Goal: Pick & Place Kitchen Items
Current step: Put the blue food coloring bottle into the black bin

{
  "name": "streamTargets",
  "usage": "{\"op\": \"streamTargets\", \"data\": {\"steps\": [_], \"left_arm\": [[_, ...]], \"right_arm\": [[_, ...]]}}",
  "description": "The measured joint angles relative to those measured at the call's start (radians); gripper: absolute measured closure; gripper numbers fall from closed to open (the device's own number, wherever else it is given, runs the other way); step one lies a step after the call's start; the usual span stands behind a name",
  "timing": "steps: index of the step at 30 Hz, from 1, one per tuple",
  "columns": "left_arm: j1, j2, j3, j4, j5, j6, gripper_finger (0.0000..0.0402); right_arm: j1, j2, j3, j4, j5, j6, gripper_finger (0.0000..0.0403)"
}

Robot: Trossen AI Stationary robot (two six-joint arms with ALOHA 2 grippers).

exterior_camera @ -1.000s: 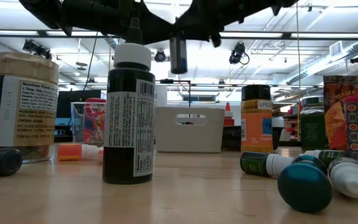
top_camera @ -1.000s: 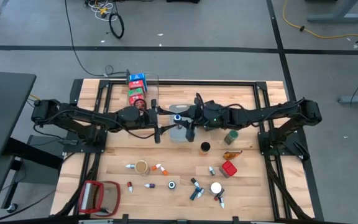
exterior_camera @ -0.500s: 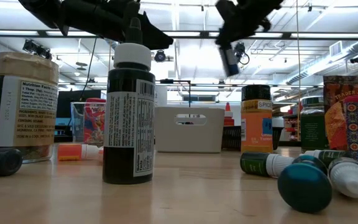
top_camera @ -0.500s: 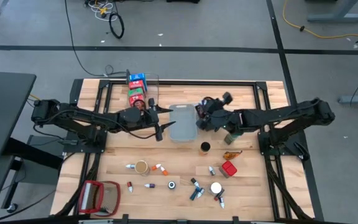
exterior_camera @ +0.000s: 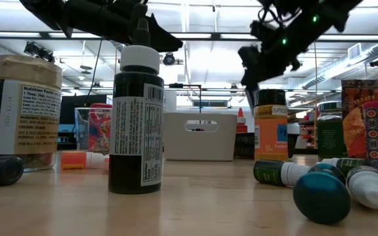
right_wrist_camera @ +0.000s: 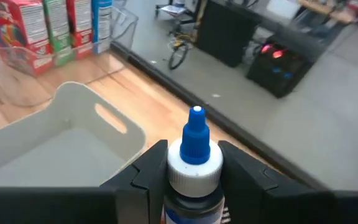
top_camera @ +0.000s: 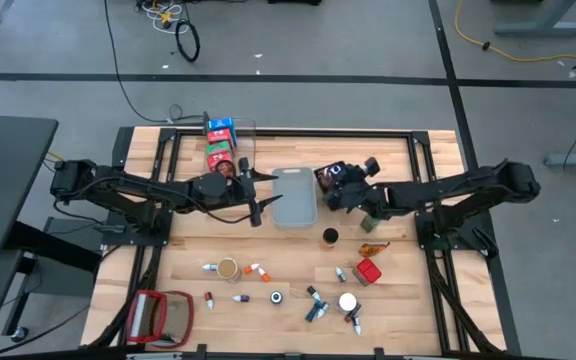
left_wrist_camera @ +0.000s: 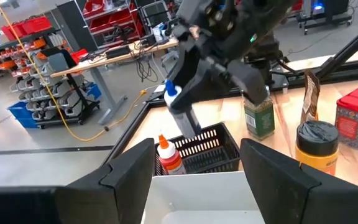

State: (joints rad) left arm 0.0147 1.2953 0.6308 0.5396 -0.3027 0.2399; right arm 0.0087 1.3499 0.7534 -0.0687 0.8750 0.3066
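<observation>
1. At the counter's (top_camera: 168, 255) nine o'clock side, the left arm has not moved over the last second. It stretches level toward the centre, and its left claw (top_camera: 257, 196) hangs at the nine o'clock edge of the grey bin (top_camera: 295, 197).
2. The left claw's fingers (left_wrist_camera: 129, 171) stand apart with nothing between them, so it is released and waiting.
3. In the middle, the grey bin is now uncovered. A second ago the right arm reached over it, nearly meeting the left claw.
4. The right claw (top_camera: 338, 180) has since drawn back toward three o'clock. It now sits above the black bin (top_camera: 330, 175), just past the grey bin's three o'clock edge.
5. The right claw is clenched on a blue-capped bottle (right_wrist_camera: 194, 155), held upright with its nozzle showing above the fingers (right_wrist_camera: 151, 165).
6. The black bin already holds an orange-capped bottle (left_wrist_camera: 168, 155), so I judge this bottle is bound for the same bin and the drop is close.
7. The right arm runs from the three o'clock frame in toward the centre, its forearm low and its wrist bent down over the bin.
8. The other kitchen items (top_camera: 308, 290) lie scattered toward six o'clock, unsorted, while the clear bin (top_camera: 230, 140) at eleven o'clock holds cartons.
</observation>
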Motion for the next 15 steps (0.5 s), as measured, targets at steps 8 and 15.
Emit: {"op": "streamTargets", "data": {"steps": [8, 15], "left_arm": [[0.000, 0.000, 0.000, 0.000, 0.000, -0.001, 0.0153], [0.000, 0.000, -0.001, 0.000, 0.000, 0.035, 0.0152]], "right_arm": [[-0.081, 0.000, -0.158, 0.256, -0.101, -0.050, 0.0271], [-0.106, 0.000, -0.197, 0.265, -0.140, -0.022, 0.0271]]}}
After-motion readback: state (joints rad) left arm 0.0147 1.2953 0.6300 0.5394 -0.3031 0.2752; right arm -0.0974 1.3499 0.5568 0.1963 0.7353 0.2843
